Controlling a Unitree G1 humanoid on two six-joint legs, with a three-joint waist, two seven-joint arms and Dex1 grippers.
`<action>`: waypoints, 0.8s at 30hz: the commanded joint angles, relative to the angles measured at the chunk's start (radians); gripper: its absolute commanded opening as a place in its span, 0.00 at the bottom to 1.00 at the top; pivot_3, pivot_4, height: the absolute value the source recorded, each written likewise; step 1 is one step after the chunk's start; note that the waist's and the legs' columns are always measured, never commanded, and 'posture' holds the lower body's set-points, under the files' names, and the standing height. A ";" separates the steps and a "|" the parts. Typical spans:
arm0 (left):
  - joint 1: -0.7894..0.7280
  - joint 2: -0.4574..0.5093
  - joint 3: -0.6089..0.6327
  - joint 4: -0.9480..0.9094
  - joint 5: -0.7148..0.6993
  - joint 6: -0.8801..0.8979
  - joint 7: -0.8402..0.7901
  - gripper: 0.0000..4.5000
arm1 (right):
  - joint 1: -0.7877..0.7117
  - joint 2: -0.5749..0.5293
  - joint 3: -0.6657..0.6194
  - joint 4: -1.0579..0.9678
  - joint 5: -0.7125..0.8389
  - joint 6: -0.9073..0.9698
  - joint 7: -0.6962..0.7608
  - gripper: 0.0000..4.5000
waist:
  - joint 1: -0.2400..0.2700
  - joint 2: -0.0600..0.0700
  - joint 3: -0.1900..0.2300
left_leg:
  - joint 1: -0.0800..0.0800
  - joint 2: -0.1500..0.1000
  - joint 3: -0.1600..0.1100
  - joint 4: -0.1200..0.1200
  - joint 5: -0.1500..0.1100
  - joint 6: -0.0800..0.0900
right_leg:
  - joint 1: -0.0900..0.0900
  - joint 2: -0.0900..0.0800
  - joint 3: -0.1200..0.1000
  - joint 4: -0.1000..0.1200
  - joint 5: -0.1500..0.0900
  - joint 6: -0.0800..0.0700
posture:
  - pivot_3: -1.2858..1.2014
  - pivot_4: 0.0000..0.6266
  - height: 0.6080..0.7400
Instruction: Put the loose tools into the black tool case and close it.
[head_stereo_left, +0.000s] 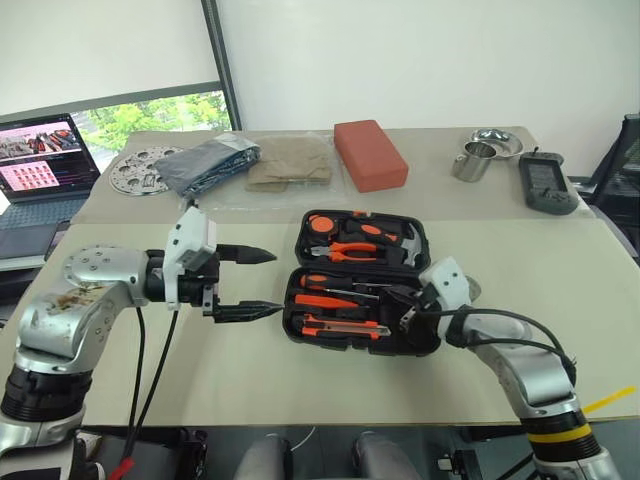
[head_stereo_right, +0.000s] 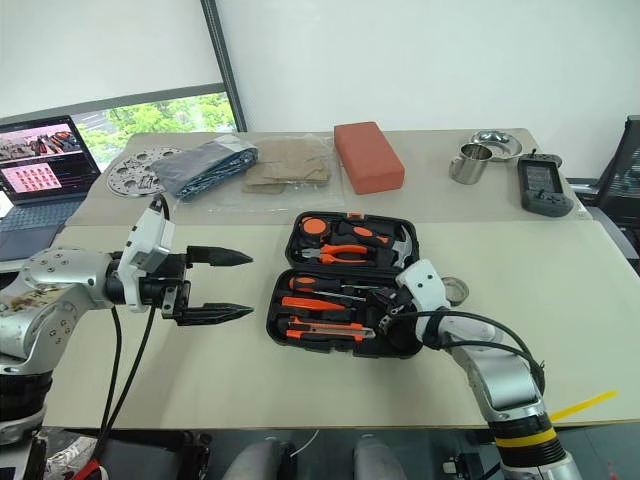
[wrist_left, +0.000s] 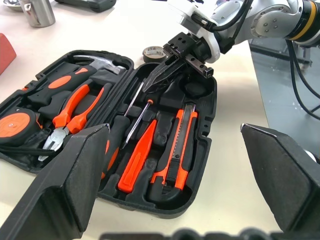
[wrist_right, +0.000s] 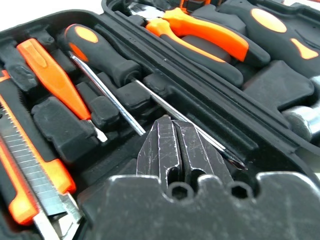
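Right now my right gripper (wrist_left: 161, 76) sits with its jaws clenched on nothing, tips resting in the right end of the near tray of the black tool case (head_stereo_left: 425, 345), just over the shafts of the two screwdrivers (wrist_left: 136, 111). Those lie in their slots, as do the slim orange tool (wrist_left: 138, 155) and the utility knife (wrist_left: 180, 145), all with their long axes running along the length of the case. My left gripper (head_stereo_left: 248, 283) hovers wide open and empty just off the left end of the case, pointing toward it.

What I judge is left out is the small tape roll (wrist_left: 154, 52), which lies flat on the table (head_stereo_left: 250, 380) just beyond the case's right end, close behind my right wrist. So the right arm is plainly the nearer one; I would have to pull it back out of the tray and swing outward to reach the roll. The case lies fully open, lid flat away from me.
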 joint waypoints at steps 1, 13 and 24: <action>-0.009 0.016 0.003 -0.024 -0.013 -0.006 0.012 1.00 | 0.028 -0.013 0.054 0.005 -0.030 0.062 0.008 0.01 | 0.000 -0.001 0.000 | 0.001 0.000 0.000 0.000 0.000 0.000 | 0.001 0.000 0.000 0.000 0.000 0.000 | 0.52 0.24 1.00; -0.024 0.018 -0.018 -0.023 0.000 -0.022 0.022 1.00 | 0.016 -0.096 -0.167 -0.104 0.101 0.037 0.098 0.13 | 0.004 -0.001 0.002 | 0.001 -0.001 0.000 -0.001 0.000 0.000 | 0.002 -0.001 0.000 0.000 -0.001 -0.001 | 0.52 0.24 1.00; -0.067 0.013 -0.049 -0.038 -0.018 -0.024 0.008 1.00 | 0.015 -0.502 -0.258 0.221 0.029 -0.064 0.400 0.57 | -0.002 -0.002 0.003 | 0.000 -0.001 0.002 -0.001 0.000 0.000 | 0.002 0.000 0.001 -0.003 -0.001 -0.001 | 0.52 0.24 1.00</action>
